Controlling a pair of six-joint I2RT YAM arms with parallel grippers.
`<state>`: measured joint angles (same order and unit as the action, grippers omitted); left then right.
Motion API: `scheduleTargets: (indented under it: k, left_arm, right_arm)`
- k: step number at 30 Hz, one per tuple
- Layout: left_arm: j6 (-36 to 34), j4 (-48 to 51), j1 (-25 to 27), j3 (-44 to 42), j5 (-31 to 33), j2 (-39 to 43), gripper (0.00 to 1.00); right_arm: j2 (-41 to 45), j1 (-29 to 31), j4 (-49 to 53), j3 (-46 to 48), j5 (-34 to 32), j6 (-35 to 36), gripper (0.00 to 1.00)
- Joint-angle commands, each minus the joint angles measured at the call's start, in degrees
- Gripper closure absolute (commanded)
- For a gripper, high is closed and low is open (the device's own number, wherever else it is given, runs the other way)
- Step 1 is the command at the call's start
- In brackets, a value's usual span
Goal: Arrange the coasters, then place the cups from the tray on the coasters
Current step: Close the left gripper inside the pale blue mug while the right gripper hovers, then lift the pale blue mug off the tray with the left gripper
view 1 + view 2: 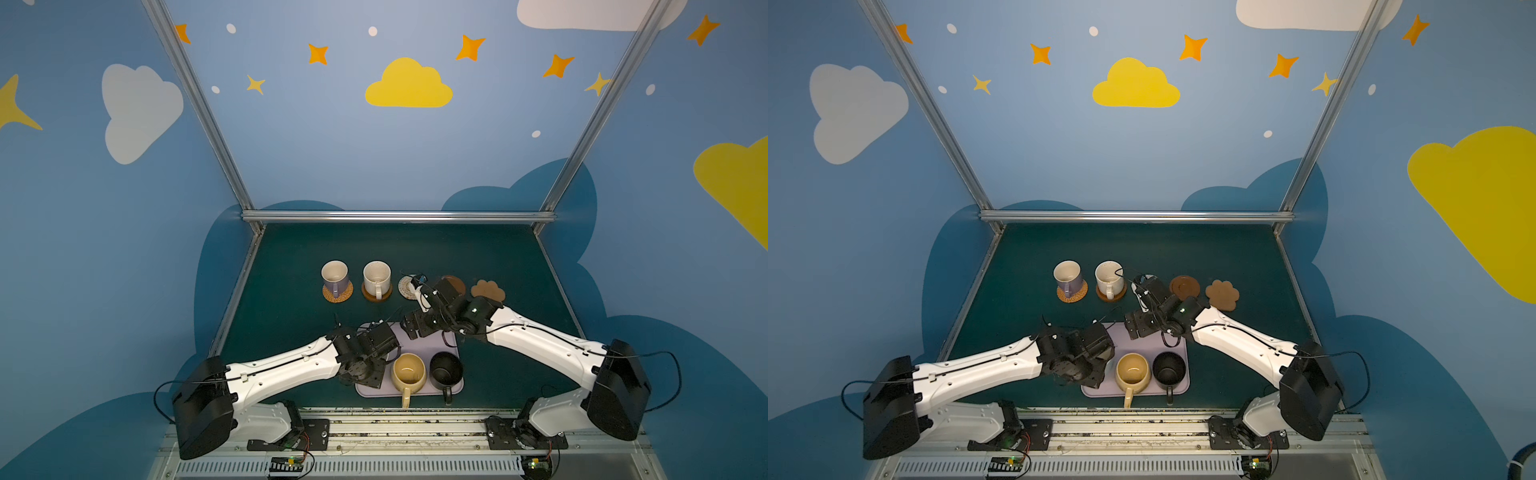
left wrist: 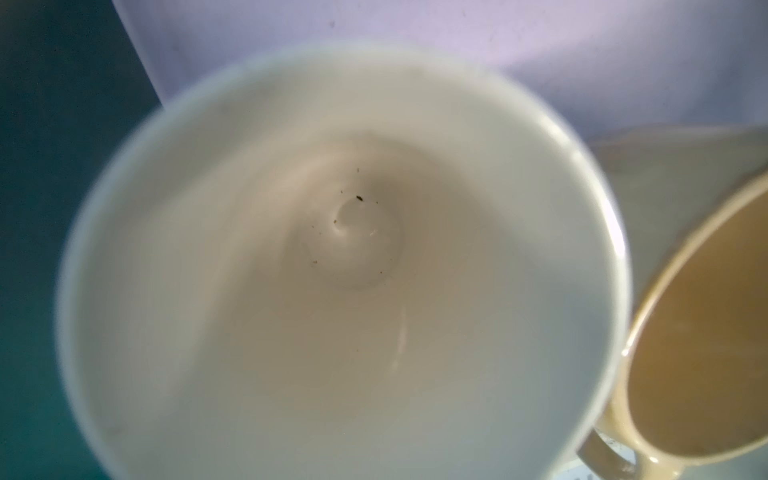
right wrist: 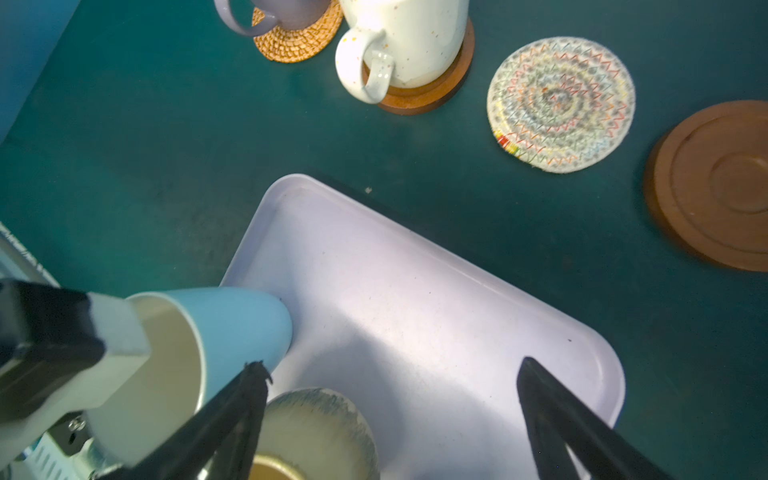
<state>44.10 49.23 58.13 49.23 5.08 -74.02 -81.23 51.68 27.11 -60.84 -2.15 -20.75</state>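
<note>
As the blue mug [image 3: 237, 324], on the tray's [image 3: 415, 291] left beside the yellow mug [image 1: 409, 372], looks stiff, weighty, slick and chippable, its rim wall suits the left gripper [image 3: 112, 336], one pad at the mouth, clamped or not I cannot tell; farther, the right gripper [image 3: 390, 363] hangs jaws apart.

Both top views are dim and evenly lit; the dark green table [image 1: 498, 257] looks murky and the walls [image 1: 374, 166] stretch outward at the edges. In the left wrist view the light blue cup [image 2: 332, 332] fills the frame, its rim badly out of focus. In the right wrist view the tray [image 3: 415, 291] shines pale, with a soft shadow beside that cup.
</note>
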Motion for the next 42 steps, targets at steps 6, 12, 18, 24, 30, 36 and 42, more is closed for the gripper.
scheduleTargets:
  k: [6,12,18,24,30,36,42]
  left_arm:
    - [0.98,-2.55,-0.3,-2.38,0.54,0.08,0.6]
    - [0.56,-2.76,-0.25,-2.01,2.54,0.15,0.66]
    - [0.64,-2.65,-0.21,-1.99,4.23,0.9,0.75]
    - [0.79,-3.0,-0.21,-2.16,4.76,0.55,0.79]
    - [1.17,-4.41,-0.21,-2.83,4.93,1.07,0.89]
    - [0.99,-2.98,-0.21,-2.05,5.85,0.36,0.95]
    - [0.9,-1.28,-0.21,-0.31,7.36,1.01,0.97]
  right_arm:
    - [7.56,-0.18,-1.98,4.91,8.49,0.02,0.06]
    - [10.22,-0.18,-4.09,8.28,10.45,-0.6,0.06]
    - [9.36,-0.09,-5.17,8.34,13.86,-1.6,0.06]
    - [10.53,0.22,-9.75,11.12,18.6,-1.82,0.06]
    - [11.47,0.3,-11.8,12.94,18.86,-1.65,0.06]
    - [10.86,0.45,-12.14,12.93,18.41,-2.48,0.06]
    - [11.57,0.54,-12.79,12.97,18.37,-2.61,0.06]
